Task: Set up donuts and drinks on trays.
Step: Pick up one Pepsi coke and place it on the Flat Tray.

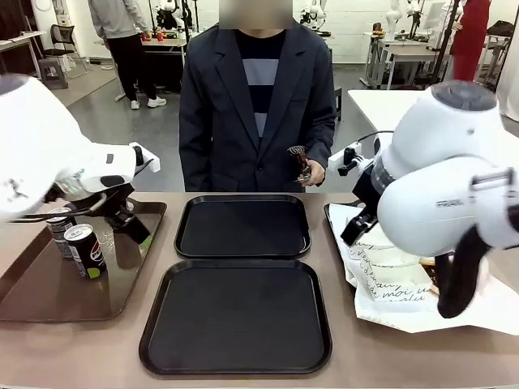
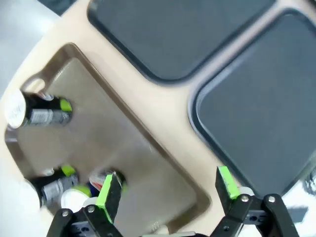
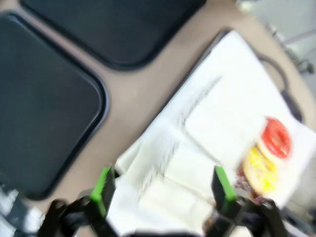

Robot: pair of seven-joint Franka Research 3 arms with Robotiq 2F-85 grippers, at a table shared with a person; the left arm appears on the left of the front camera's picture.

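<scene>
Green-padded left gripper (image 2: 167, 185), jaws wide, over brown tray (image 2: 133, 148) carrying black cans (image 2: 43, 111); one shows a Pepsi label. Right gripper (image 3: 163, 188), equally wide, over white paper (image 3: 217, 118); its wrist view shows red and yellow donuts (image 3: 274, 139). Front view: paper's script print, two black trays (image 1: 243, 228) mid-table.

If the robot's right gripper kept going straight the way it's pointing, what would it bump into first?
Most likely the white paper: it lies straight ahead of the right gripper, between its open jaws. The donuts sit off to one side, so it would probably miss them. Blur makes depth uncertain.
</scene>
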